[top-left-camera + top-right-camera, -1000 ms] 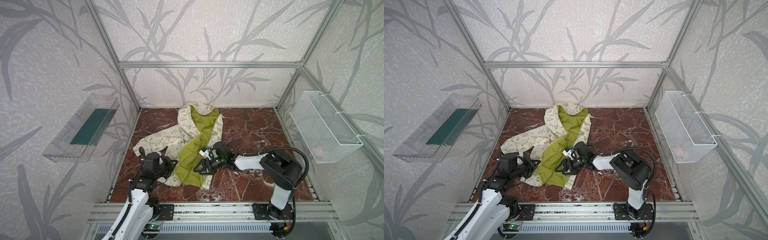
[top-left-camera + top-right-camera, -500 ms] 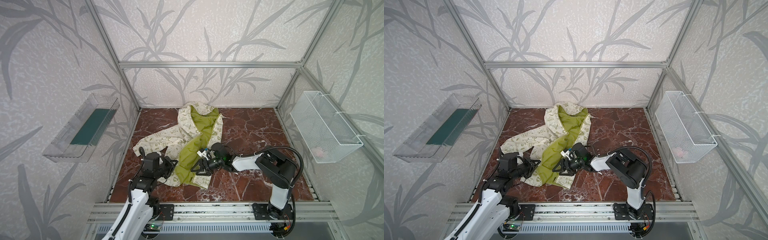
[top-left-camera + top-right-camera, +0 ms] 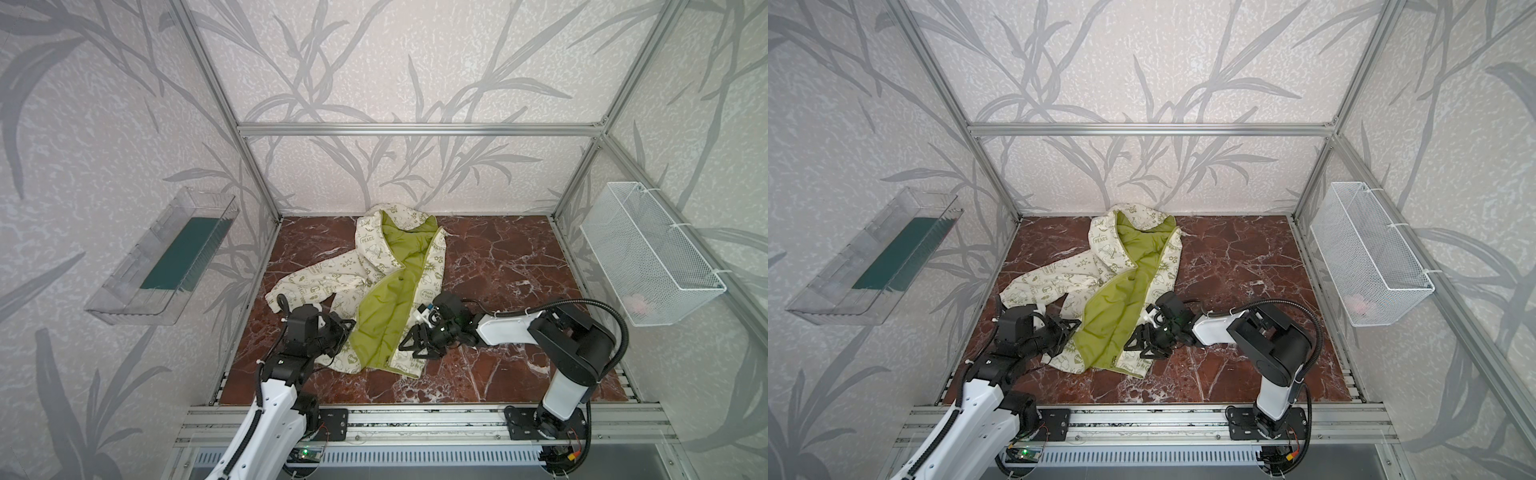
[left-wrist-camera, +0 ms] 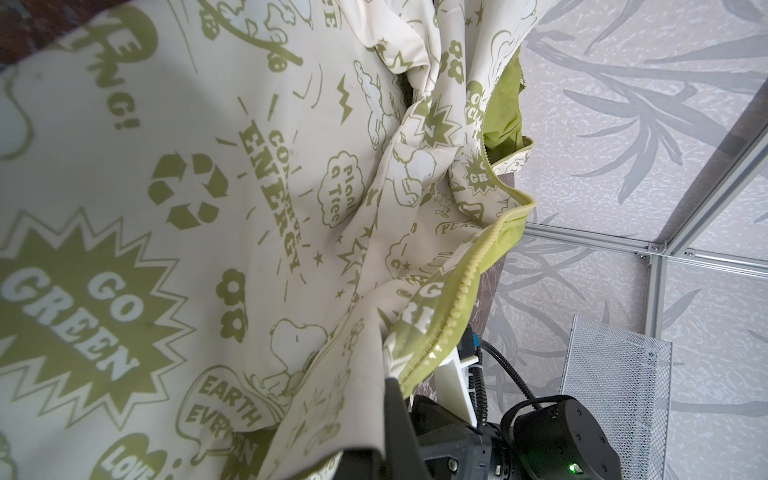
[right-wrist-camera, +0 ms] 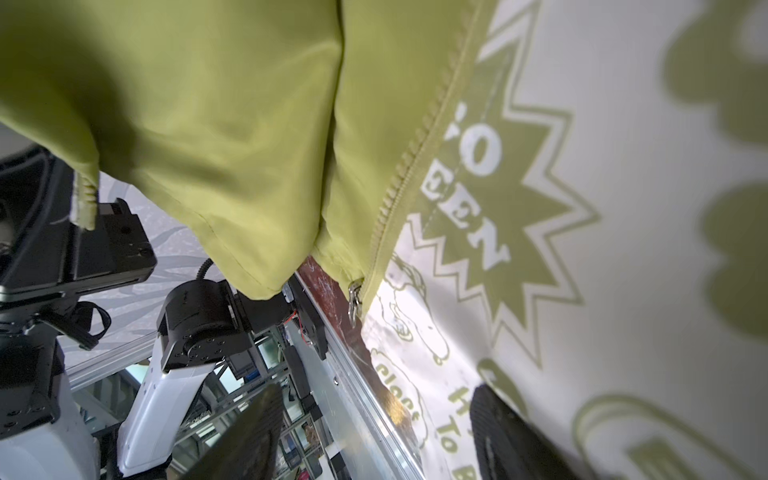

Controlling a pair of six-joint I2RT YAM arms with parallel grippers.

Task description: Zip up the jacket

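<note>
Over on the left, the left gripper [image 3: 347,326] has its jaws pressed together on the jacket [image 3: 376,253], pinching the near corner of the front panel on its side, right at the end of the zipper tape [image 5: 85,199], and the cream printed cloth drapes up across the left wrist view. The jacket lies unzipped in the middle of the tabletop [image 3: 498,257], hood toward the back wall, one sleeve flung out to the left, lime lining [image 3: 386,303] showing all down the open front. Moving right, the right gripper [image 3: 406,351] sits at the near end of the other front panel with its jaws spread wide and nothing clamped between them. One fingertip [image 5: 498,428] is low by the printed cloth, though I cannot tell if it touches. The metal zipper pull [image 5: 354,297] hangs at the bottom of that panel's teeth, just ahead of the jaws. Now the room: a clear plastic tray [image 3: 162,262] with a dark green floor on the left wall, red-brown marble underfoot, grey leaf wallpaper [image 3: 415,62] all round, and a white wire basket [image 3: 648,257] on the right wall with something small and pink inside. The left arm [image 3: 274,399] climbs from the front rail [image 3: 415,415] and points its wrist rightward, low over the tabletop. The right arm [image 3: 573,345] stands upright, bends at a black elbow and stretches its white forearm leftward, nearly level, with a black cable [image 3: 615,316] arching above.
</note>
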